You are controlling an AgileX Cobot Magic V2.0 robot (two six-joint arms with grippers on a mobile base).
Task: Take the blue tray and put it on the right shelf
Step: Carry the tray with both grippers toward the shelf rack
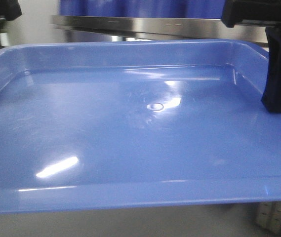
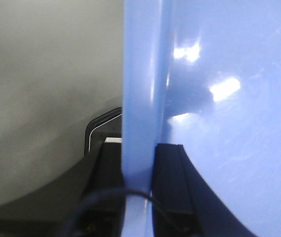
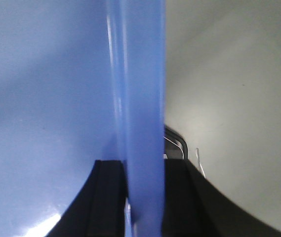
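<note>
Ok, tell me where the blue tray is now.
The blue tray fills the front view, clamped at its sides by the left gripper and right gripper, the right shelf just behind it.

The blue tray (image 1: 130,148) is a uniform glossy light blue, unpatterned, with white glare patches at near left and at centre. The left gripper (image 2: 138,192) and the right gripper (image 3: 142,197) are both matt black. On the far side, the right shelf (image 1: 145,27) rail is silver-grey steel, with a darker blue object (image 1: 120,7) above it.
</note>
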